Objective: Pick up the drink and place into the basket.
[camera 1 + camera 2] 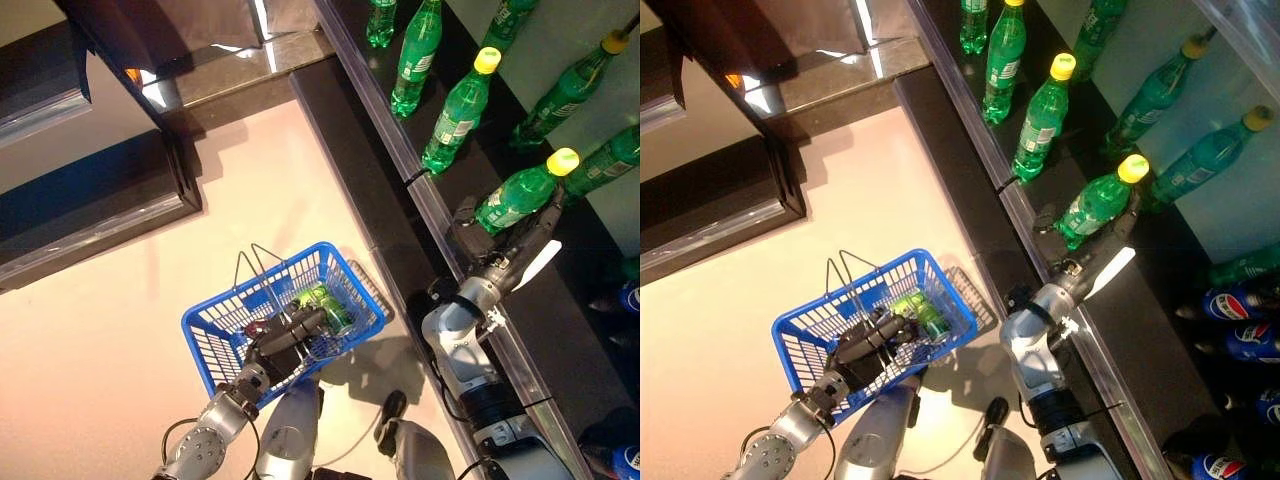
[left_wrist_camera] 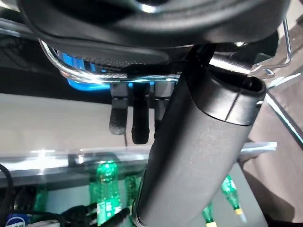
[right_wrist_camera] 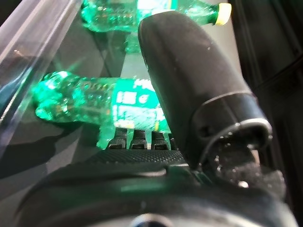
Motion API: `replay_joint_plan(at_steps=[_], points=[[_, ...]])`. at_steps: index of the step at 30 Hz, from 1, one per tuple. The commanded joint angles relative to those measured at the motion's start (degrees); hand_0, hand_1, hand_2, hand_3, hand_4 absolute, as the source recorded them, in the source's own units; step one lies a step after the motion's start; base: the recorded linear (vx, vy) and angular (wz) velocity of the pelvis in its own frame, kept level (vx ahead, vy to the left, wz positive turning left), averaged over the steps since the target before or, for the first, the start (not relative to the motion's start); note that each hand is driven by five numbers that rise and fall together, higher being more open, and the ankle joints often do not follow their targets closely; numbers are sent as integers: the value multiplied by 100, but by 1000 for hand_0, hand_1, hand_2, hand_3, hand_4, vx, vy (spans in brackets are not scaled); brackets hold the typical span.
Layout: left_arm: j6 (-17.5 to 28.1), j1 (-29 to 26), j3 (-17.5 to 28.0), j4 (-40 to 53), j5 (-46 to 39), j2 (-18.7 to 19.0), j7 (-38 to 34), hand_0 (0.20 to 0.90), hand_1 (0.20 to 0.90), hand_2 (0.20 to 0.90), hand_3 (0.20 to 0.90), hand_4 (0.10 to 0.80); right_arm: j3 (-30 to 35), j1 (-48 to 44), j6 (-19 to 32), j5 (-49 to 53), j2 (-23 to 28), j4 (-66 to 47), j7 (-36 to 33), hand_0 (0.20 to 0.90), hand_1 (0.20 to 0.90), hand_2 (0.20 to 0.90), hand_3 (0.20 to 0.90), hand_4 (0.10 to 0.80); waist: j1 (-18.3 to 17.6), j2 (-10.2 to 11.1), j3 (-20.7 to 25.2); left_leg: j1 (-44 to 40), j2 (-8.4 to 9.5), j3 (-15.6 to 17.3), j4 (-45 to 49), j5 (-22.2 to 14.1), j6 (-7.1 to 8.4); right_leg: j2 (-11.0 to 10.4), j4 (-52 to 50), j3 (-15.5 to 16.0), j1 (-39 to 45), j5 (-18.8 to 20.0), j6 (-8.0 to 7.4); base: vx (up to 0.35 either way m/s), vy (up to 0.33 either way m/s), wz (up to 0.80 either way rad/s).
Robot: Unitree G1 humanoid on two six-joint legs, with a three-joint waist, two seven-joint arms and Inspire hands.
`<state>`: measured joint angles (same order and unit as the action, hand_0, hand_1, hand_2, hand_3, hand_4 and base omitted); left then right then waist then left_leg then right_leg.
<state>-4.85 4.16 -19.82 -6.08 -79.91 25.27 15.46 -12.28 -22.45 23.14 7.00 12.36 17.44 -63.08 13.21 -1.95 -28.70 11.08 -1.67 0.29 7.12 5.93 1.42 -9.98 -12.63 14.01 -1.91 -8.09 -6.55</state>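
Observation:
A green bottle with a yellow cap (image 1: pixel 515 195) stands on the dark shelf at the right; it also shows in the right wrist view (image 3: pixel 94 101). My right hand (image 1: pixel 478 238) reaches up to its lower part, fingers (image 3: pixel 135 139) straight beside it and the black thumb (image 1: pixel 535 265) spread away. My left hand (image 1: pixel 280 345) is shut on the thin wire handles (image 2: pixel 66 71) of the blue basket (image 1: pixel 215 315), which hangs low in front at the left. Green drinks (image 1: pixel 325 305) lie in the basket.
More green bottles (image 1: pixel 455 110) stand in a row along the shelf, behind its pale front rail (image 1: pixel 400 165). Blue drinks (image 1: pixel 1240 300) lie lower at the right. A dark low counter (image 1: pixel 90 215) borders the pale floor at the left.

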Motion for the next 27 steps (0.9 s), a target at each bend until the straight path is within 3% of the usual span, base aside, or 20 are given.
replay_joint_plan(at_steps=[1, 13, 14, 15, 16, 27], points=[[270, -487, 193, 1871, -58, -77, 1143, 300, 300, 300, 200, 100, 155, -477, 544, -126, 308, -174, -343, 900, 900, 900, 900, 800, 103, 31, 426, 250, -238, -530, 1222, -889, 594, -476, 621, 50, 50, 1262, -600, 0, 0, 0], [147, -584, 272, 1755, -136, 166, 1198, 300, 300, 300, 200, 100, 244, -720, 896, 424, 497, 365, -163, 900, 900, 900, 900, 800, 153, 83, 415, 199, -183, -526, 1099, -926, 583, -390, 585, 31, -72, 1252, -681, 2, -16, 0], [117, -580, 288, 1749, -119, 162, 1207, 300, 300, 300, 200, 100, 239, -708, 927, 486, 487, 411, -141, 724, 724, 724, 694, 594, 157, 86, 416, 181, -178, -523, 1089, -926, 579, -384, 581, 33, -69, 1253, -682, 0, 0, 0], [96, -581, 300, 1734, -113, 158, 1217, 300, 300, 300, 200, 100, 239, -701, 935, 526, 482, 448, -138, 429, 429, 429, 351, 251, 159, 90, 421, 168, -178, -519, 1083, -927, 580, -381, 580, 34, -65, 1251, -684, 28, -18, 6], [70, -581, 307, 1725, -95, 142, 1215, 300, 300, 300, 200, 100, 233, -693, 958, 563, 468, 515, -110, 300, 300, 300, 200, 100, 162, 92, 430, 145, -178, -515, 1074, -931, 582, -377, 578, 34, -55, 1247, -687, 40, -17, 11], [-166, -477, 352, 1685, 28, 93, 1179, 300, 300, 300, 200, 100, 306, -599, 1091, 793, 503, 890, -68, 300, 300, 300, 200, 100, 208, 104, 508, -130, -163, -518, 964, -981, 603, -336, 539, 62, 62, 1202, -737, 55, -10, 3]])
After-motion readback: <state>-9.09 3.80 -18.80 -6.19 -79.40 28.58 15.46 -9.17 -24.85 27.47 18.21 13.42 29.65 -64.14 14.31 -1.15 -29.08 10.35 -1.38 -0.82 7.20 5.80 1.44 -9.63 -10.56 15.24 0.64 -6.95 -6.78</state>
